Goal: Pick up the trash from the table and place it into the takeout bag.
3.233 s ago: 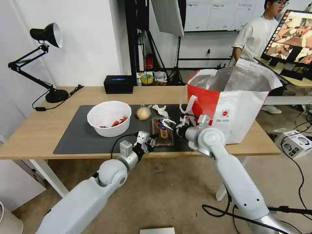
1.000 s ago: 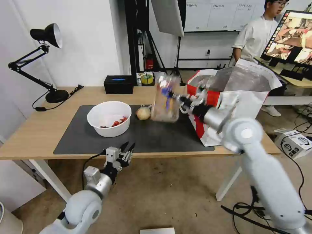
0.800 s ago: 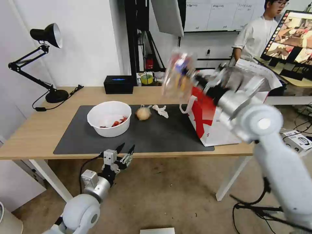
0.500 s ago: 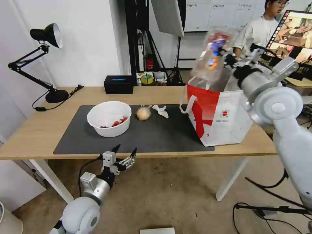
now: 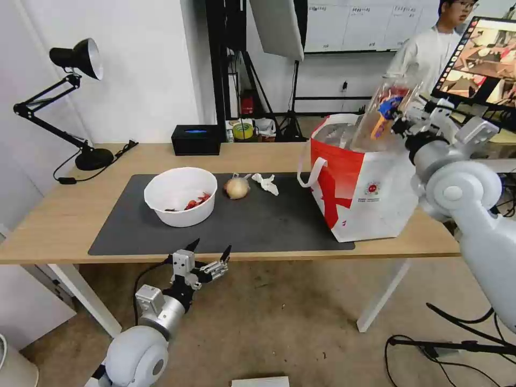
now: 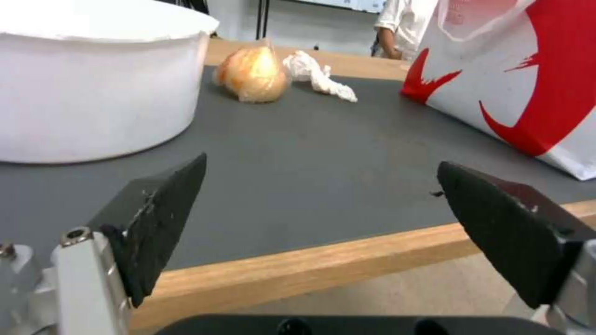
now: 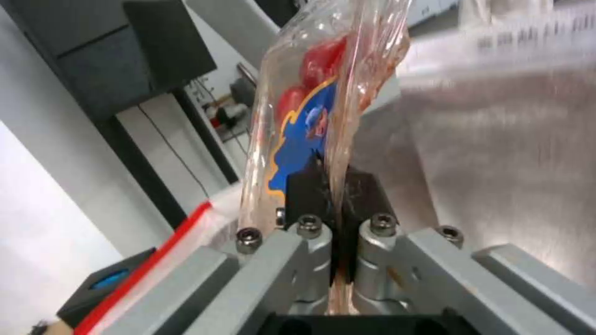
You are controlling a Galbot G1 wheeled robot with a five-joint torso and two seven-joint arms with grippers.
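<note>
Hanging just above the near edge of the tabletop (image 5: 59,226), the left claw (image 5: 207,258) waits spread wide and empty, clear of the mat. Beyond it, still to be cleared, the white bowl (image 5: 180,195), the onion (image 5: 237,188) and the crumpled tissue (image 5: 265,183) lie apart in a loose row. Farther right, the right claw (image 5: 400,121) pinches the clear tray (image 5: 382,115) by one edge, so it hangs upright and slim over the takeout bag (image 5: 371,183), whose tall foil flap crowds the far side of the mouth.

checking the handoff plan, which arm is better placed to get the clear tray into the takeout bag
Right. The right end effector is shut on the clear tray above the takeout bag opening. The left end effector hangs open just above the table edge.
</note>
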